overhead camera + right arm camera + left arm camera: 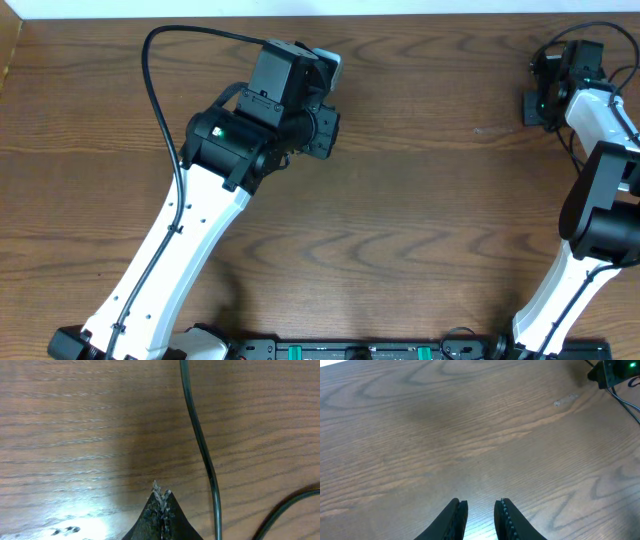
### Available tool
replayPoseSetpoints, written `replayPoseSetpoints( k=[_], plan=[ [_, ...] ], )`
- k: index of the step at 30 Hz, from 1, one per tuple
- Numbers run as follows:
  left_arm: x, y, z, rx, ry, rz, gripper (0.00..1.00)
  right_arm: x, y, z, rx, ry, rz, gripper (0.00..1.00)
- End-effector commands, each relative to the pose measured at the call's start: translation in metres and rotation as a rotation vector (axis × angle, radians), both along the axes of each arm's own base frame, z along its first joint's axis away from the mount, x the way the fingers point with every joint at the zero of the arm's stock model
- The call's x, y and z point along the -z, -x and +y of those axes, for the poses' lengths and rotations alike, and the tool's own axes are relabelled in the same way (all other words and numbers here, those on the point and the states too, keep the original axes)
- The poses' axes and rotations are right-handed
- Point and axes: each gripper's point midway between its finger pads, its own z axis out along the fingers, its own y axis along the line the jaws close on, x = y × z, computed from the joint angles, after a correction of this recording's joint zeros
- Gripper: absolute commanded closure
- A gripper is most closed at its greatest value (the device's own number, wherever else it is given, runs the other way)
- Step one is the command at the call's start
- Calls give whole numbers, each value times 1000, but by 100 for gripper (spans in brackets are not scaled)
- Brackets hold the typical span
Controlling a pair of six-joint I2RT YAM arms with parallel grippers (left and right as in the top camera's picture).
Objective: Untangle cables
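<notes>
A thin black cable (200, 440) runs across the wood just right of my right gripper (161, 491). A second black strand (290, 505) curves in at the lower right. That gripper is shut, jaws pressed together with nothing between them, and it does not touch the cable. From the left wrist view, thin black cords (624, 404) trail from the right gripper's body (610, 372) at the far right. My left gripper (481, 505) hovers over bare wood at the table's middle, narrowly open and holding nothing. No white cord shows.
The left arm (200, 230) crosses the table diagonally from the front left, its thick black cable (150, 80) looping above it. The right arm (600, 200) stands along the right edge. A small pale smudge (566, 401) marks the wood.
</notes>
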Motion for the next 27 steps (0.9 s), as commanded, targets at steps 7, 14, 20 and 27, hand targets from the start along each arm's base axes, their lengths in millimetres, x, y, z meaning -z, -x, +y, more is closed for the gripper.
replayPoseSetpoints(
  k=[7, 14, 20, 27],
  plan=[
    [-18, 8, -2, -7, 47, -23, 75, 33, 0, -18, 18, 16, 30, 99],
    [-18, 9, -2, -10, 50, -22, 75, 41, 13, -56, 80, 94, 65, 99],
    [-18, 9, -1, -10, 49, -21, 75, 41, 42, -115, 209, 113, 89, 99],
    [-18, 8, -2, -10, 50, -22, 75, 47, 121, -205, 435, 76, 154, 99]
  ],
)
